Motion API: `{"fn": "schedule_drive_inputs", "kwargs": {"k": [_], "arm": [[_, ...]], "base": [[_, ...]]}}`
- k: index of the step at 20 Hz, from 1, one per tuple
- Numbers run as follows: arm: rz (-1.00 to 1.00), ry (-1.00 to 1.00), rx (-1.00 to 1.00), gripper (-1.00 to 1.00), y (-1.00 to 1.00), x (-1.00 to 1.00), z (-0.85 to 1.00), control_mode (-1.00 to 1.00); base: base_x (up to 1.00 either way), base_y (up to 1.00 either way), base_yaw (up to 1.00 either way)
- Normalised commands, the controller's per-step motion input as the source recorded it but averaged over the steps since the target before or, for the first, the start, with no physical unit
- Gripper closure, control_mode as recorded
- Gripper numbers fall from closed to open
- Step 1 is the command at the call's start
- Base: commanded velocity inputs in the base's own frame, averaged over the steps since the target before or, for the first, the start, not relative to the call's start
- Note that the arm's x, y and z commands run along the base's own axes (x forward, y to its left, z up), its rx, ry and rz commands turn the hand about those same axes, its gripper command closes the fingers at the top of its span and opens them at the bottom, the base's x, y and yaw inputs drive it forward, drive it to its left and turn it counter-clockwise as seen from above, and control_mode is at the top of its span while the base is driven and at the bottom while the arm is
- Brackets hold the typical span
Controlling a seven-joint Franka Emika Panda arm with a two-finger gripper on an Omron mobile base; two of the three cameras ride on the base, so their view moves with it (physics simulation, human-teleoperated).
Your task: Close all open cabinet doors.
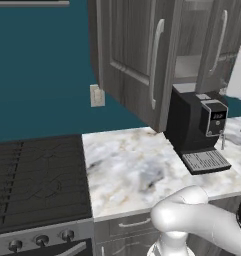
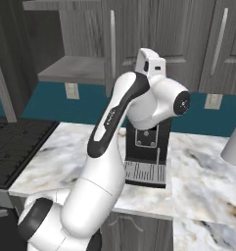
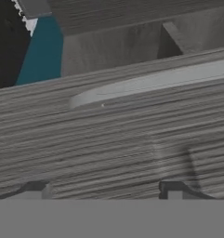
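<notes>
Teal wall (image 1: 37, 70) fills the upper left, white outlet (image 1: 97, 95) on it; marble counter (image 1: 127, 170) centre, black stove (image 1: 37, 180) lower left.

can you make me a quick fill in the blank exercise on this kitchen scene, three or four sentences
1. The cabinet door left of the coffee machine stands ____.
2. The wall behind the counter is painted ____.
3. Left of the marble counter sits a black ____.
4. Each cabinet door carries a long vertical silver bar ____.

Missing words: open; teal; stove; handle
</notes>
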Motion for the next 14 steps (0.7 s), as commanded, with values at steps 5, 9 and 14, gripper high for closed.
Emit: {"fn": "schedule_drive_inputs", "kwargs": {"k": [5, 9, 14], "arm": [[-0.16, 0.07, -0.08, -1.0, 0.5, 0.93, 0.0, -1.0], [-0.15, 0.02, -0.08, -1.0, 0.46, 0.84, 0.0, -1.0], [-0.13, 0.0, -0.06, -1.0, 0.42, 0.8, -0.02, -1.0]], "base": [[0.0, 0.0, 0.0], [0.0, 0.0, 0.0], [0.0, 0.0, 0.0]]}}
